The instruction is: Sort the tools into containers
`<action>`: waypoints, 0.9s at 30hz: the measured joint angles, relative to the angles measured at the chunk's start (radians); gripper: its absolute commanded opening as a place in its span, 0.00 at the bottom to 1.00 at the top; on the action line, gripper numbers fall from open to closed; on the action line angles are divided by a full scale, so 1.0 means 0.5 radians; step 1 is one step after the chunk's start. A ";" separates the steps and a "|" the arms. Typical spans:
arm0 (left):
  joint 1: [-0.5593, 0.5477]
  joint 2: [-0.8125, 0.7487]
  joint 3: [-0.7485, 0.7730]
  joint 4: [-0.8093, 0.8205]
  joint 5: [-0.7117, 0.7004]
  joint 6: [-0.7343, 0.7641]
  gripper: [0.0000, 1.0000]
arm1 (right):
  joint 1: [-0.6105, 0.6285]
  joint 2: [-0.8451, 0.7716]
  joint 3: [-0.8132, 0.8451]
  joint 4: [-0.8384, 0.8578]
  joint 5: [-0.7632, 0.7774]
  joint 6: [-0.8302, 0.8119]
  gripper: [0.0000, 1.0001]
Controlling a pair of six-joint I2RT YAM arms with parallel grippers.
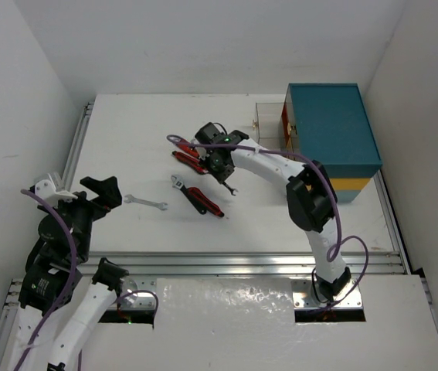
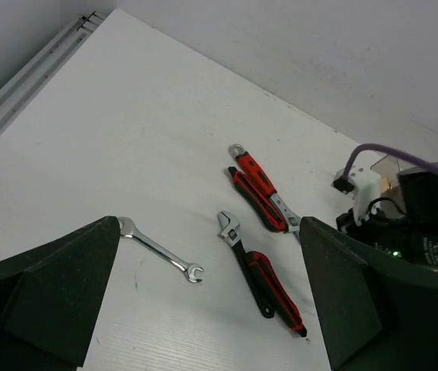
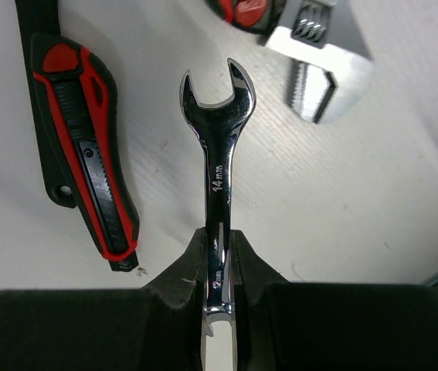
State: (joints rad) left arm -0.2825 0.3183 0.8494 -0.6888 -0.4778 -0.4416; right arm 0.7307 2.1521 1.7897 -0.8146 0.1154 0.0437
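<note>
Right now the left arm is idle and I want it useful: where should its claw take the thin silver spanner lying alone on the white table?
Grip the thin silver spanner at mid-shank, coming straight down from above with the left claw open across its width. It lies flat and clear of the red-and-black adjustable wrench, and the narrow shank fits between the fingers better than the wider ends.

The white desk (image 1: pixel 126 139) sits in a white-walled corner, with walls rising at the back and along both sides. A metal rail (image 1: pixel 76 151) runs along its left edge, and another rail (image 1: pixel 242 261) crosses its near edge. An open drawer sticks out of the teal-topped cabinet at the desk's back right.
</note>
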 measured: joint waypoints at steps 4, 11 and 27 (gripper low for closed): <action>0.000 0.000 0.000 0.010 0.000 0.000 1.00 | -0.057 -0.128 0.063 -0.030 0.048 0.059 0.00; -0.001 -0.008 -0.002 0.022 0.003 0.001 1.00 | -0.460 -0.183 0.543 -0.030 0.069 0.089 0.00; 0.000 0.009 -0.017 0.032 0.050 0.016 1.00 | -0.821 0.034 0.698 0.273 0.192 -0.344 0.05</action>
State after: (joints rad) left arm -0.2825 0.3229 0.8410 -0.6727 -0.4530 -0.4335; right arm 0.3202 2.1693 2.1387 -0.6781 0.2111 -0.1284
